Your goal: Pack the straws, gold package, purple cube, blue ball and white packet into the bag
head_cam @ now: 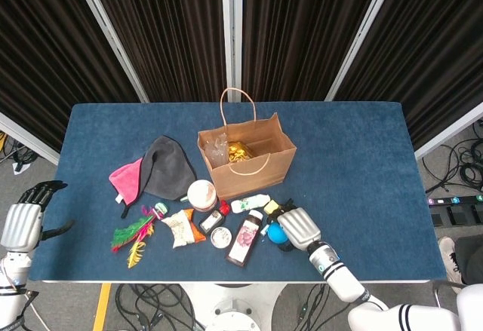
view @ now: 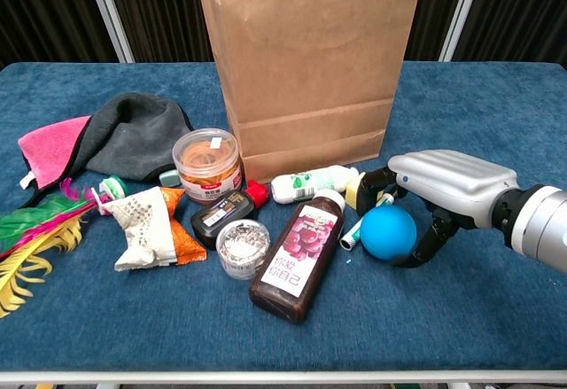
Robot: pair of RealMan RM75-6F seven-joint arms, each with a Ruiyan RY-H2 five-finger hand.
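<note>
Blue table (view: pixel 496 336); right hand (view: pixel 443 190) cupped apart over blue ball (view: pixel 387 233); bottle (view: pixel 297 254) label readable.

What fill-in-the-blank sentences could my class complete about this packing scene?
1. The right robot hand arches over the round blue ____.
2. The brown paper bag stands ____ on the blue table.
3. The dark juice bottle with the pink label lies on its ____.
4. The grey cloth lies beside a ____ cloth.

Missing words: ball; upright; side; pink
</note>
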